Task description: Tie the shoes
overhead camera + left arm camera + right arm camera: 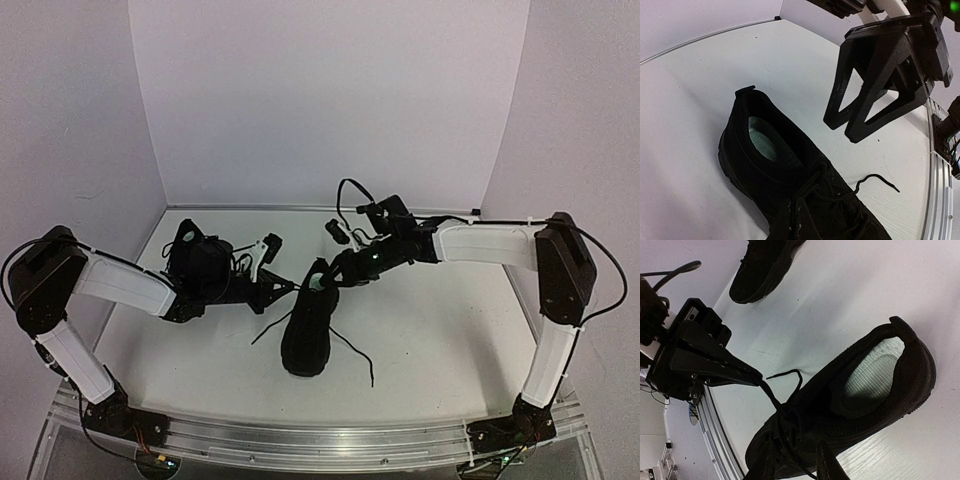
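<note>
One black shoe lies mid-table, toe toward the near edge and its pale insole showing. Its lace runs taut from the eyelets up to my left gripper, which is shut on it just left of the shoe's tongue. In the left wrist view that gripper has its fingers pressed together over the laces. My right gripper hovers by the shoe's heel, and its fingers stand a little apart with nothing between them. A loose lace end trails on the table. The second shoe sits at the back left.
The white table is walled on three sides by white panels. An aluminium rail runs along the near edge by both arm bases. The left arm's forearm lies just in front of the second shoe.
</note>
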{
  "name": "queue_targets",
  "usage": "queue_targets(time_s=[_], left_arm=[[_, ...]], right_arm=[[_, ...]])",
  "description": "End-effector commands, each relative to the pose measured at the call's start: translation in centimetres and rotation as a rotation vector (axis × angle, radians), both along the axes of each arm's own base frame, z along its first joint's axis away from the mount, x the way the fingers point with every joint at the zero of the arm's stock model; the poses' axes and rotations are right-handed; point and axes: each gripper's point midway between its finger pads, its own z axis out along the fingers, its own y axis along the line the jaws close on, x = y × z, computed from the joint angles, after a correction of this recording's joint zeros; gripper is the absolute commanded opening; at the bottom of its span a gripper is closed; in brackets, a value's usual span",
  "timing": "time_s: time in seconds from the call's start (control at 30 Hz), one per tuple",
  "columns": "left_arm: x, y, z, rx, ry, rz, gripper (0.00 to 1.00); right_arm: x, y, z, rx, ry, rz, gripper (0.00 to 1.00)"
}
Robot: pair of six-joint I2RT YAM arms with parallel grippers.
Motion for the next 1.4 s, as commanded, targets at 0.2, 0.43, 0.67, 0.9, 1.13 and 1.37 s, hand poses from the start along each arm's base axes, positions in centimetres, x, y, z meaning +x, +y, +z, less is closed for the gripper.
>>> queue_targets(time_s=[0.2, 0.43, 0.67, 0.9, 1.13, 1.37], left_arm=[[0.6, -1.0, 2.7, -0.037, -0.062, -0.041, 0.01], [0.6, -1.3, 2.6, -0.043, -0.060, -0.047, 0.01], [0.7, -1.5, 2.6, -0.046, -0.058, -0.053, 0.01], [0.8, -1.5, 2.6, -0.045, -0.060, -0.049, 0.00], [1.2, -1.2, 2.1, -0.031, -0.056, -0.019, 0.00], [1.4, -1.0, 1.8, -0.021, -0.047, -0.001, 0.00]], right_arm=[[0.3, 2.2, 0.0, 0.013, -0.020, 0.083, 0.26], [0.4, 2.6, -0.5, -0.002, -0.014, 0.095, 0.26], [0.5, 2.7, -1.3, -0.032, -0.008, 0.099, 0.25], [0.3, 2.4, -1.6, -0.052, -0.014, 0.103, 0.11], [0.0, 1.5, -0.1, -0.057, -0.048, 0.081, 0.01], [-0.3, 0.2, 0.1, -0.081, -0.063, 0.043, 0.00]])
